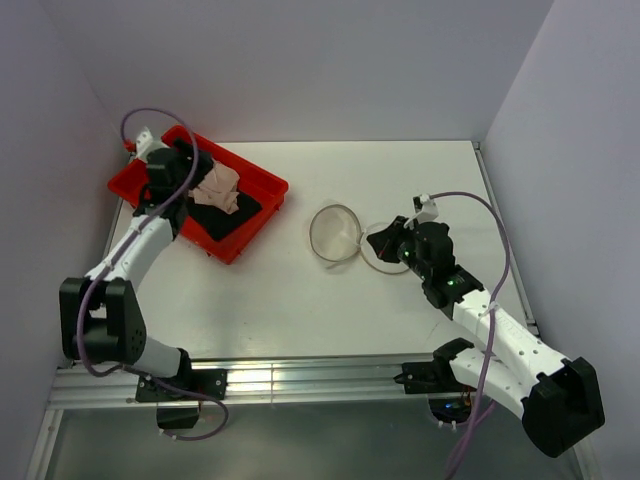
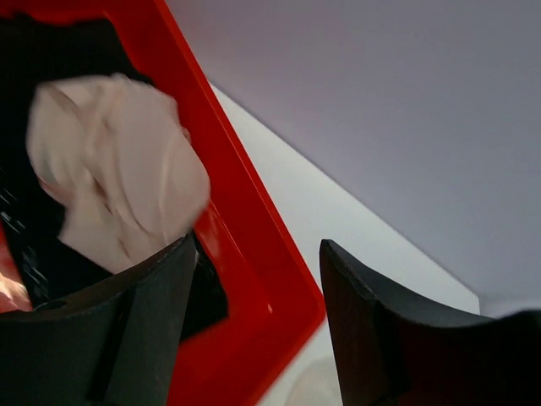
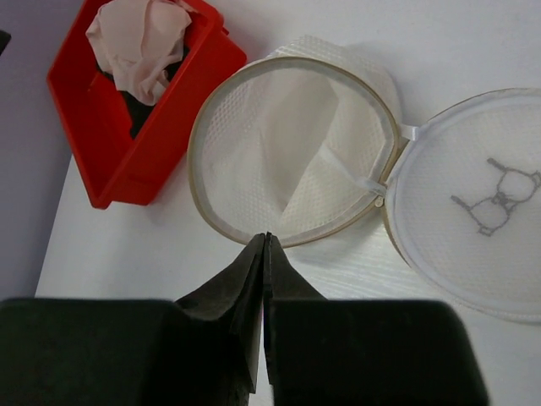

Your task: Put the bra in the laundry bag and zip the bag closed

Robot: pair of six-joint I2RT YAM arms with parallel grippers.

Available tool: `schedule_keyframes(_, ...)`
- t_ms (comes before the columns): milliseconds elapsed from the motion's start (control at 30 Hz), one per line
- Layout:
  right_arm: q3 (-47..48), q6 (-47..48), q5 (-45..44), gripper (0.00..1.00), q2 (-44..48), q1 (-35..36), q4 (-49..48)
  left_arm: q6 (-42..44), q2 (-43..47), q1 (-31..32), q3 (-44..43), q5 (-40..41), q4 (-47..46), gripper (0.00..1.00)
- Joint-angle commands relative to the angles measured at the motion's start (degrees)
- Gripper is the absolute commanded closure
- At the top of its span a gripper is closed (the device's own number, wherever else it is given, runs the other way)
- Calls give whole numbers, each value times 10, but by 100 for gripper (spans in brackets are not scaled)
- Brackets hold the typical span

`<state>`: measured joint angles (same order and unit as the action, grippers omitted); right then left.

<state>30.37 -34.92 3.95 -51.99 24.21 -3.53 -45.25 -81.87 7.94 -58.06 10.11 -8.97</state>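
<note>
The pale pink bra (image 1: 218, 186) lies crumpled on a black cloth in the red tray; it also shows in the left wrist view (image 2: 118, 169) and the right wrist view (image 3: 139, 38). My left gripper (image 1: 196, 172) hangs open and empty over the tray (image 2: 258, 288), its left finger (image 2: 152, 330) just beside the bra. The round mesh laundry bag (image 1: 335, 235) lies open mid-table, its lid (image 3: 473, 203) with the glasses mark flipped to the right. My right gripper (image 3: 267, 238) is shut, its tips in the air above the bag. They do not pinch it.
The red tray (image 1: 250, 225) stands at the back left, its rim (image 2: 254, 245) under my left fingers. A black cloth (image 1: 228, 218) lies in it under the bra. White walls close in the table at the back and both sides.
</note>
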Motion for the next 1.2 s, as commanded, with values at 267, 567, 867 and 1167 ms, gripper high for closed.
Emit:
schedule_keyframes(267, 14, 15, 11, 93, 8, 16, -20, 95, -226, -127, -201, -115, 55, 35)
schedule_keyframes(567, 18, 20, 15, 90, -11, 21, -22, 120, -334, -136, -289, -156, 64, 44)
schedule_keyframes(867, 18, 24, 7, 89, -7, 22, -20, 114, -375, -136, -326, -155, 69, 93)
schedule_keyframes(1167, 29, 27, 24, 84, -7, 22, -15, 94, -263, -136, -235, -227, 11, 100)
